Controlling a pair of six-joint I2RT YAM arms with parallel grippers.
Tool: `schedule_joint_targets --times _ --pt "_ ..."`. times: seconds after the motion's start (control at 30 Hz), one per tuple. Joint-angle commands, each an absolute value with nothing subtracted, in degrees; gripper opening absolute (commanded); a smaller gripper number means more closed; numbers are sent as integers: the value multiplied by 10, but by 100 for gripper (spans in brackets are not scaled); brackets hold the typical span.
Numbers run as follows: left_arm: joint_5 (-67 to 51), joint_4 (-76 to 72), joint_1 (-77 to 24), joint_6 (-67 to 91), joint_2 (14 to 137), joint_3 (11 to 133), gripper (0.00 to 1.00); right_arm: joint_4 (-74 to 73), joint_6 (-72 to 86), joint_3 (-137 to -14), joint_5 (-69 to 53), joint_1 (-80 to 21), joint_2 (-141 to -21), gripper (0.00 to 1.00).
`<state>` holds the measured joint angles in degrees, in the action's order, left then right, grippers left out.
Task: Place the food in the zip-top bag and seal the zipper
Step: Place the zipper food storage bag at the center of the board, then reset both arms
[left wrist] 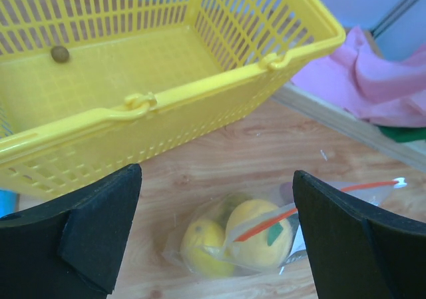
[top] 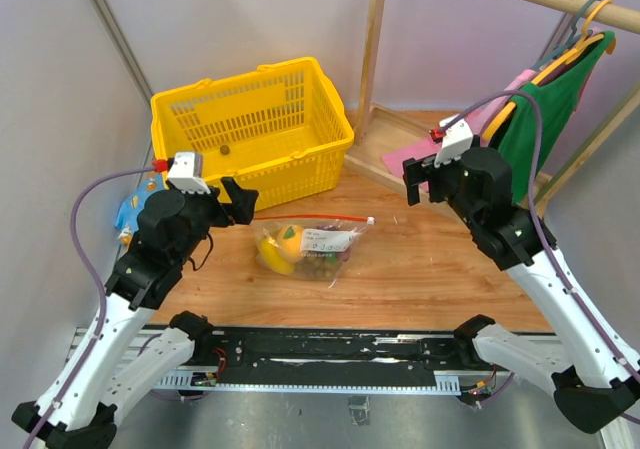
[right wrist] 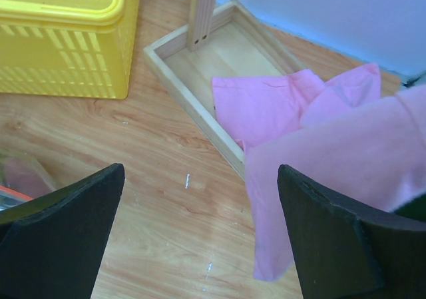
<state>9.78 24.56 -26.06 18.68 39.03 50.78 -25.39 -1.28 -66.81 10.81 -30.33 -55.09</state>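
Both claws are released and hold nothing. The left gripper [left wrist: 216, 179] hangs w/ its jaws spread wide over the near wall of the yellow basket [top: 300, 159]. The right gripper [right wrist: 201, 176] is spread too, off over bare table [top: 420, 279] near the pink cloth [right wrist: 279, 106].

The zip-top bag [top: 330, 261] lies flat on the wood just in front of the basket, between the two arms. The food [left wrist: 256, 236] looks to be inside already: yellow fruits at the left end, darker bits toward the right. One small olive-brown ball [left wrist: 60, 54] sits on the basket floor. It's prob a stray grape, but it's too small for me to be sure.

The zipper [top: 310, 218] runs along the far edge, w/ the white slider [top: 370, 220] at its right end. I can't tell from here if it's closed.

Handling, as I judge it:
- The bag is thin, crinkly and slick, so it'll slide and buckle if I push on it.
- The contents are light but lumpy and will roll toward the low side.
- I'd pin the left end of the strip w/ the left claw and pinch the slider w/ the right, not the film.
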Motion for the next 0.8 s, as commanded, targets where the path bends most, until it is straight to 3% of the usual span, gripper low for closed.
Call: schedule_joint_targets --times 0.0,0.37,0.77 --pt "126 233 -259 201 362 517 99 -238 9 -652 146 -296 -531 98" --pt "216 261 -259 237 339 568 99 -212 9 -639 171 -297 -484 98" --pt "237 217 -259 193 276 575 99 -189 7 -629 169 -297 -455 98"
